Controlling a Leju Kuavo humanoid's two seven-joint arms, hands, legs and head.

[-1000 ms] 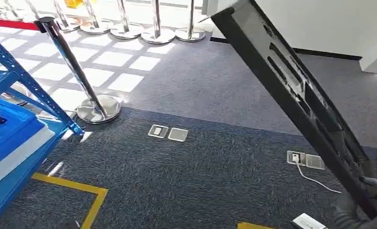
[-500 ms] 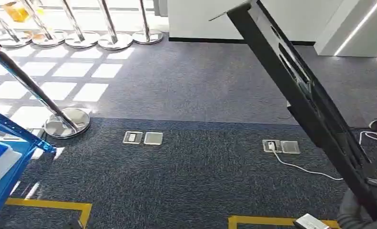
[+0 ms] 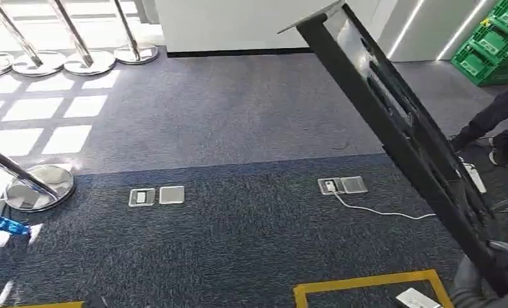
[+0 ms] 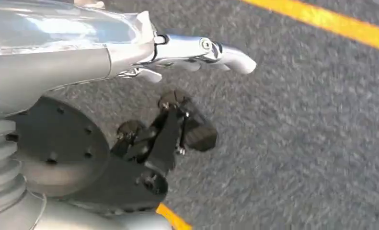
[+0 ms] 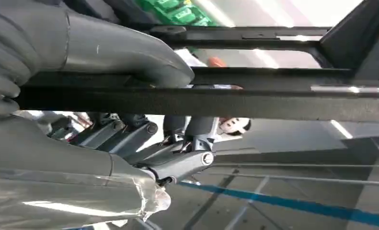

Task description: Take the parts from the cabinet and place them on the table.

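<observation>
Your right hand [image 3: 489, 276] sits at the lower right corner of the head view with its fingers wrapped around the bottom end of a long black metal frame part [image 3: 399, 128]. The part rises from that grip on a slant, up and to the left, and its top end with a pale flat plate reaches the upper middle of the picture, in front of a white wall [image 3: 238, 22]. In the right wrist view you can see the grip closely: the thick grey thumb [image 5: 130, 52] lies over one side of the part's dark bar [image 5: 225, 101] and the darker fingers [image 5: 130, 132] curl round the other side, so the hand is clamped on it. Your left hand [image 4: 178, 129] hangs over the grey carpet [image 4: 297, 143] in the left wrist view, holding nothing; its dark fingers are bent inward while one silver finger [image 4: 211, 50] sticks out straight, and the hand is fully open. On the floor ahead of you there are two pairs of metal floor sockets [image 3: 156, 196], the right pair with a white cable [image 3: 379, 210] running from it. Yellow floor tape [image 3: 367, 283] marks a box near your feet. Chrome barrier posts [image 3: 39, 186] stand on the sunlit floor to the left. At the far right you have green crates [image 3: 492, 42] and a person's legs and shoes [image 3: 495, 125].
</observation>
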